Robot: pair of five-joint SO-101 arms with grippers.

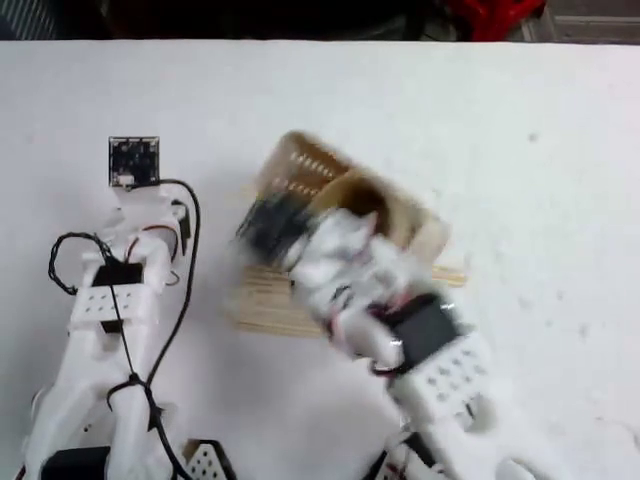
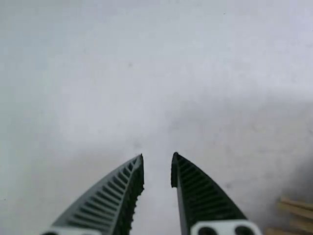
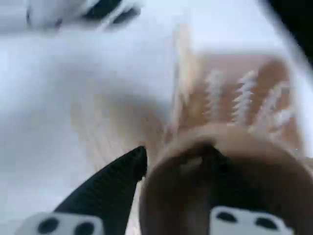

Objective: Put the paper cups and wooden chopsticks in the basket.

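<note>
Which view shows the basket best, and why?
The high view: the basket sits on the table with its slotted wall plain, though the right arm covers part. The right wrist view shows its wall close behind the paper cup. The left wrist view faces table beside the chopsticks.

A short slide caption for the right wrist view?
Right gripper holding a brown paper cup by its rim at the basket.

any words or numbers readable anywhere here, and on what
No readable text.
Black square panel on the left arm: pale marks, too blurred to read.
Paper cup in the right pincer, basket, chopsticks: no print visible.
</note>
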